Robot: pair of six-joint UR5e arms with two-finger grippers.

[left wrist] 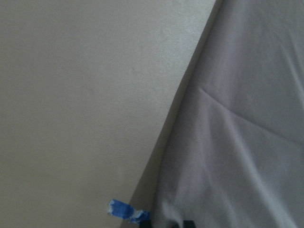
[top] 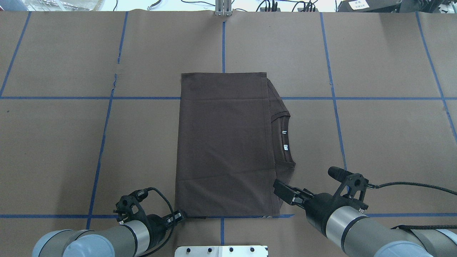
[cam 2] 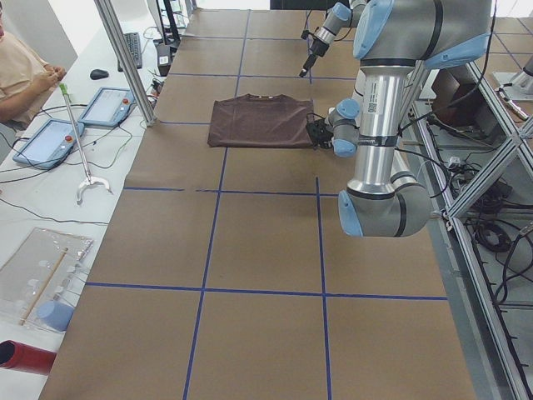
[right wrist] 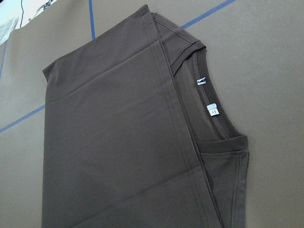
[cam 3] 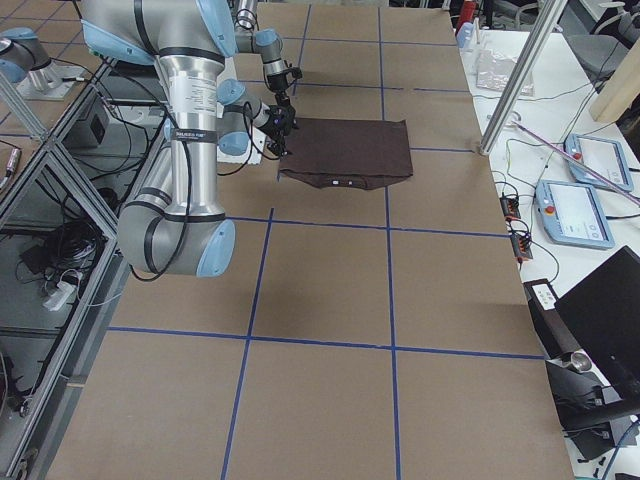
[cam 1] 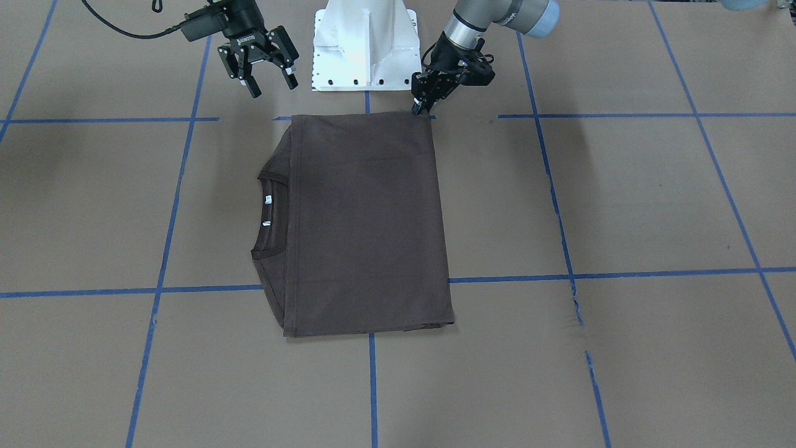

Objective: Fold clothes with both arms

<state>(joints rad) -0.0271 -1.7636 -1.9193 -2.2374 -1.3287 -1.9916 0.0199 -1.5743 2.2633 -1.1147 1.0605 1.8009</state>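
Left jaws pinch a corner of the T-shirt, contact barely visible; right jaws hang spread.

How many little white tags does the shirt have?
2. The near tag and far tag lie inside the collar; more may hide under the fold.

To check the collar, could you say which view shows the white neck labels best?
The right wrist view: the neck labels are large and clear. Overhead and front-facing show tiny specks; left wrist shows none.
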